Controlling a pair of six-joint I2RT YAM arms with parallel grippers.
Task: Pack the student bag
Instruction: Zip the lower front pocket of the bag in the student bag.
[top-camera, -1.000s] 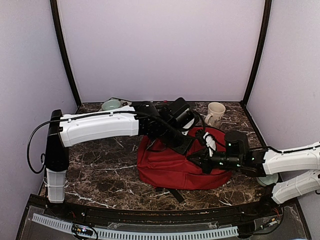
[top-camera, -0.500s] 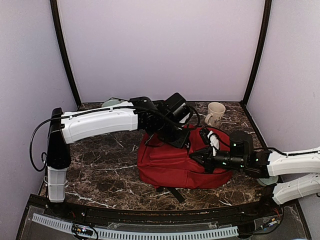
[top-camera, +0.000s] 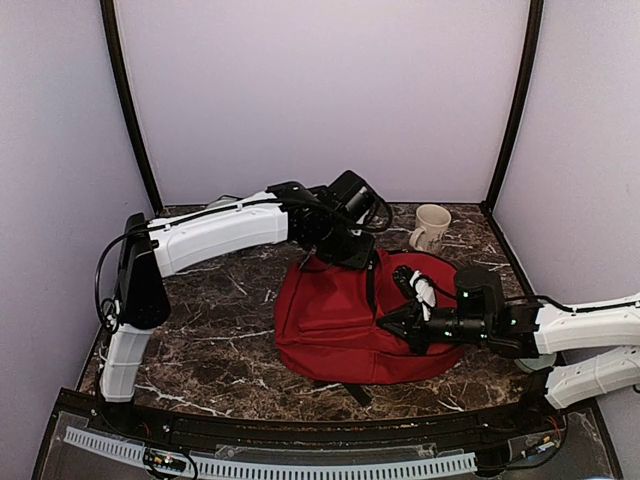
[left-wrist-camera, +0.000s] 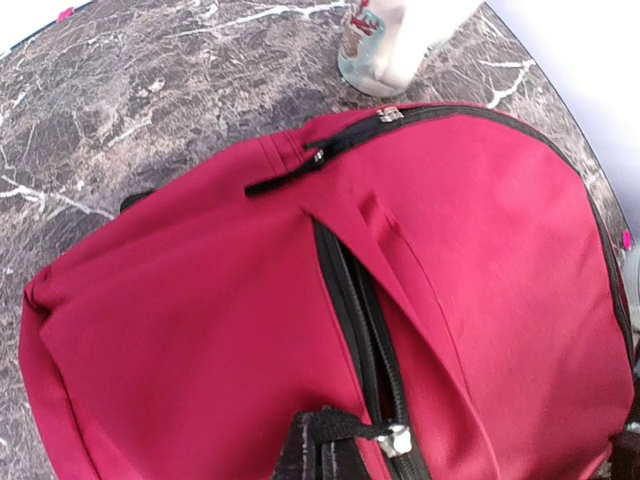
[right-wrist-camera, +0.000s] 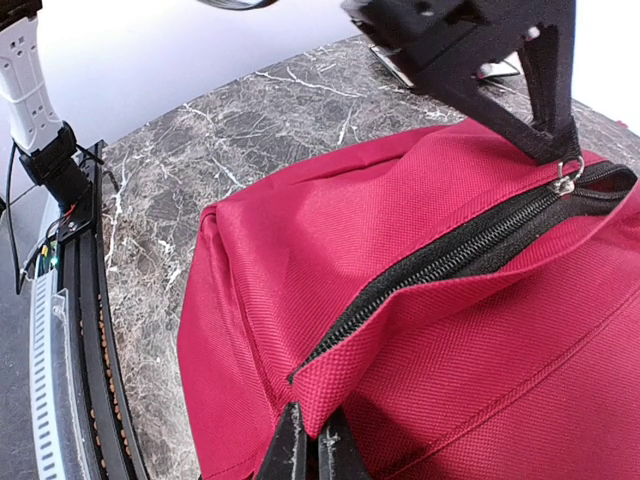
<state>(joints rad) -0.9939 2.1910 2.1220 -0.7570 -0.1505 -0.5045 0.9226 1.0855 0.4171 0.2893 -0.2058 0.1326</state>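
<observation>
Your student bag (top-camera: 335, 325) lies flat on the marble table (top-camera: 200, 320), right of centre, with its top end towards the right. Your left gripper (right-wrist-camera: 548, 145) is clamped shut on the metal zipper pull (right-wrist-camera: 568, 180) at the far end. Your right gripper (right-wrist-camera: 305, 440) is pinched shut on the red fabric at the near end of the zip (right-wrist-camera: 430, 265).

Watch that small pull: tugged at an angle, it could slip out from between the fingers. If the right pinch lets go, the whole bag would likely drag along the table rather than the slider running. The cream mug (top-camera: 432, 226) stands just beyond the bag's far right corner, so a sliding bag might knock it. The loose flap beside the teeth could also jam the slider.

No brand shows on the bag. The mug has a red print, too blurred to read.
</observation>
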